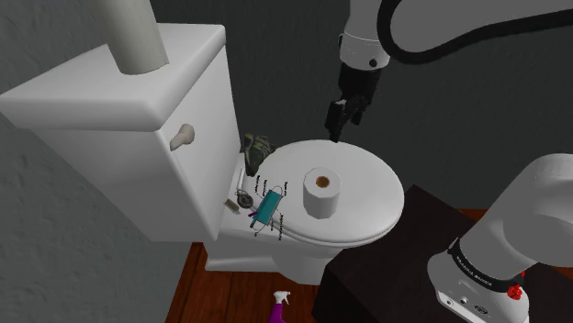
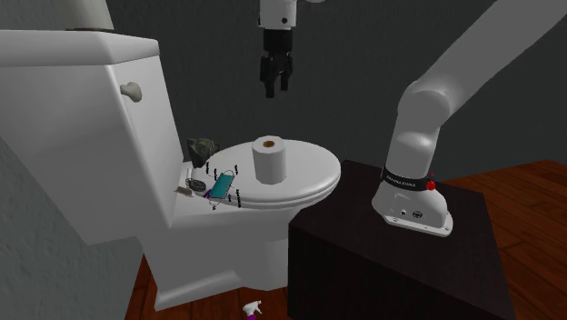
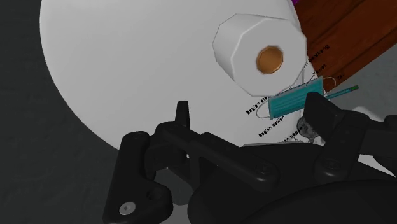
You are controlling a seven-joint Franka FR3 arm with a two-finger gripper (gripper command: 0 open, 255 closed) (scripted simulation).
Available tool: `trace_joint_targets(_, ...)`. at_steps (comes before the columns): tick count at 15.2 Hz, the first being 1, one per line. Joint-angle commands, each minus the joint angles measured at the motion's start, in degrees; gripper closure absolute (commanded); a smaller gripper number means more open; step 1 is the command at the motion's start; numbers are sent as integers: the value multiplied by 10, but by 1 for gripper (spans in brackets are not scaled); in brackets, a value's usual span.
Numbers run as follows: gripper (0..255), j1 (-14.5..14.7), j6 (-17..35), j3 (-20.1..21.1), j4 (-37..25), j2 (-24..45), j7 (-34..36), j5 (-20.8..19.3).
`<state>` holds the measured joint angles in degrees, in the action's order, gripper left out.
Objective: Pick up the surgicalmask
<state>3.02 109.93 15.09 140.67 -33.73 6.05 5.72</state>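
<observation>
The surgical mask (image 1: pixel 267 208) (image 2: pixel 220 185) is teal and lies flat at the hinge end of the white toilet lid (image 1: pixel 367 179), near the tank. In the wrist view the mask (image 3: pixel 289 102) sits just past the toilet paper roll (image 3: pixel 261 54), close to one black finger (image 3: pixel 318 105). My black gripper (image 1: pixel 340 119) (image 2: pixel 275 82) (image 3: pixel 249 111) hangs well above the lid's far edge, apart from the mask, open, with nothing between its fingers.
A toilet paper roll (image 1: pixel 321 193) (image 2: pixel 270 159) stands upright mid-lid beside the mask. A dark crumpled item (image 1: pixel 257 145) and a small grey object (image 1: pixel 243 195) lie by the tank (image 1: pixel 129 101). A purple spray bottle (image 1: pixel 278 307) is on the wooden floor. The dark stand (image 1: pixel 395 266) is at the shoulder view's lower right.
</observation>
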Motion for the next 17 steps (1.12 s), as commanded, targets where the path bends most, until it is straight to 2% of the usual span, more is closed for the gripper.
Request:
trace_joint_targets(1,0,0,33,25,-2,36,28,0)
trace_joint_targets(5,0,-4,90,71,-18,113,85,-14)
trace_joint_targets(9,0,-12,139,114,-46,202,152,-50)
trace_joint_targets(14,0,-16,182,154,-101,327,253,-131)
trace_joint_targets(17,0,-5,194,160,-144,407,318,-192)
